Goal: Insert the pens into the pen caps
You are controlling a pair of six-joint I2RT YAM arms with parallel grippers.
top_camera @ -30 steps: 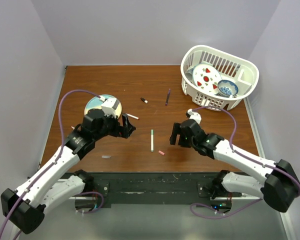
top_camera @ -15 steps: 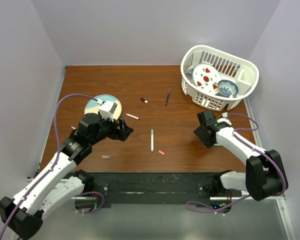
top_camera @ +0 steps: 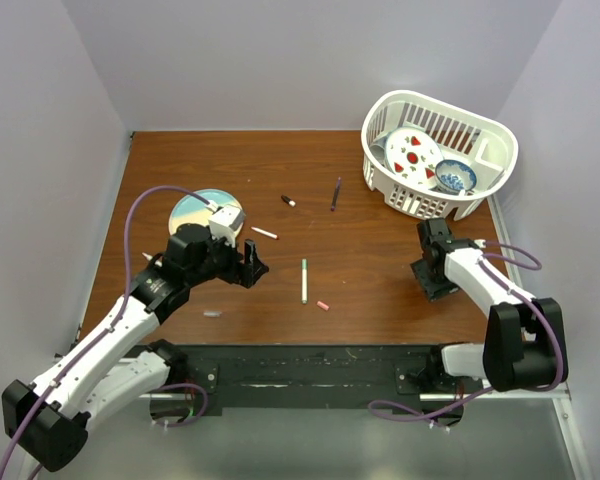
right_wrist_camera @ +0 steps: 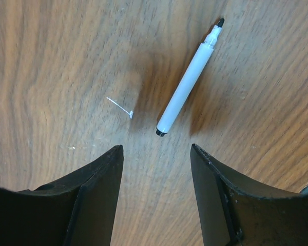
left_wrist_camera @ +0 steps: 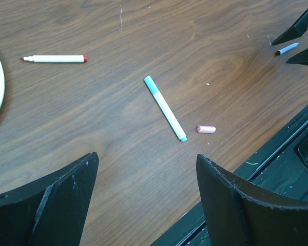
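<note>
You have five slim marker pens on the brown wooden table (top_camera: 370,250): one green-ended white pen (left_wrist_camera: 165,108), one red-ended white pen (left_wrist_camera: 54,59), one dark purple pen (top_camera: 335,193), one black-tipped white pen (right_wrist_camera: 187,84), one pen partly hidden by the left arm. Also one short pink plastic cap (left_wrist_camera: 206,129), one short dark stub (top_camera: 288,201), one pale grey stub (top_camera: 212,314), one round painted plate (top_camera: 188,210), one white plastic basket (top_camera: 417,205).

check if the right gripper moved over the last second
Yes. The right gripper swung to the right, away from the green pen, and now sits on the near side of the white basket.
</note>
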